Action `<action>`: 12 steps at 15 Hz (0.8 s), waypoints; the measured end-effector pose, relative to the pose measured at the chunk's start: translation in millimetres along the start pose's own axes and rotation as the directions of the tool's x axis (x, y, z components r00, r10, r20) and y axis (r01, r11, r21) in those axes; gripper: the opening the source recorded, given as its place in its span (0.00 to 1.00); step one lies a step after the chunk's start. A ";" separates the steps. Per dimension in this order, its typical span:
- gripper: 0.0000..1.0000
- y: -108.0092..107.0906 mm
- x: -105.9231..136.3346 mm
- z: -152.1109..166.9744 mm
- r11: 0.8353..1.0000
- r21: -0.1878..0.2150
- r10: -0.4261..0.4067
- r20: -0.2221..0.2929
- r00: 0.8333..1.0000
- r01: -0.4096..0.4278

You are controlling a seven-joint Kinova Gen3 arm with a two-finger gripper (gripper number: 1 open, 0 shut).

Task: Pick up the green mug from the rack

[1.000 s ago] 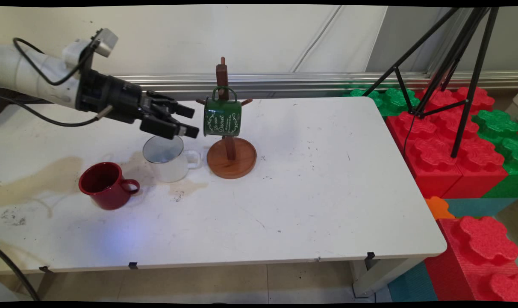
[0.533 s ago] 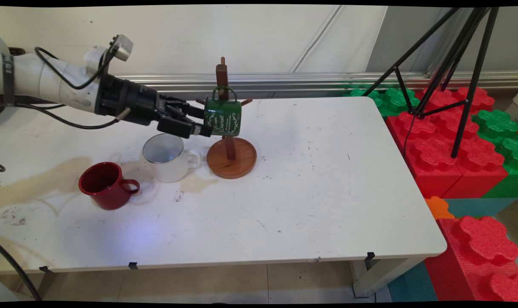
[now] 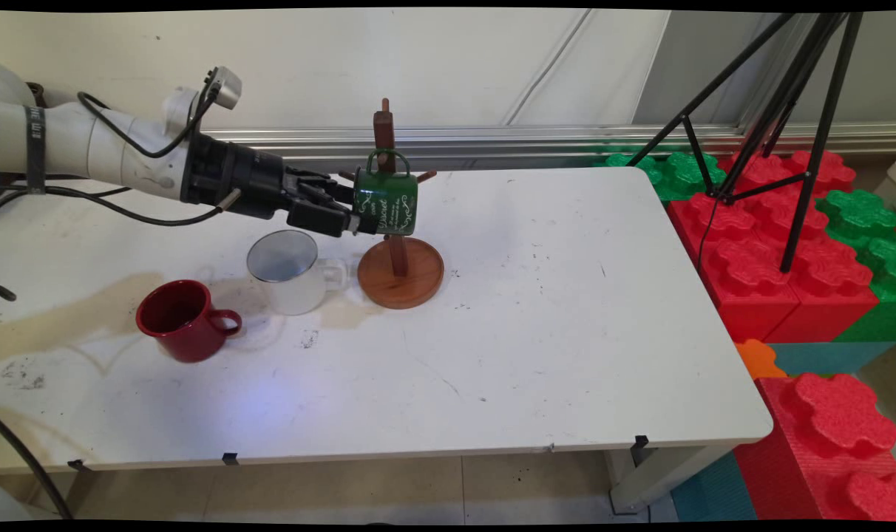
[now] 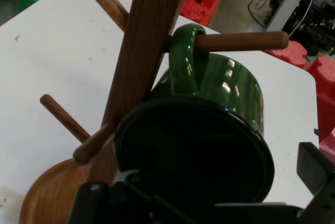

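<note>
A green enamel mug (image 3: pixel 387 203) hangs by its handle from a peg of the wooden mug tree (image 3: pixel 401 273) at the back of the white table (image 3: pixel 551 318). My gripper (image 3: pixel 355 215) reaches in from the left and is level with the mug's rim. In the hand view the mug (image 4: pixel 225 82) shows its dark open mouth, its handle looped over a peg of the tree's post (image 4: pixel 146 51). The gripper (image 4: pixel 201 187) is open, one finger on each side of the mouth. A white mug (image 3: pixel 294 284) stands just below the hand.
A red mug (image 3: pixel 178 321) stands left of the white one, near brownish stains on the table. A black tripod (image 3: pixel 773 111) and red and green foam blocks (image 3: pixel 781 251) are beyond the table's right edge.
The gripper has moved right and slightly down, from above the white mug to the green mug's rim. The mugs have not moved.
</note>
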 end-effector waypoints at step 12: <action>0.00 1.0 -5.8 6.7 0.999 0.013 -0.036 -0.019 0.999 0.036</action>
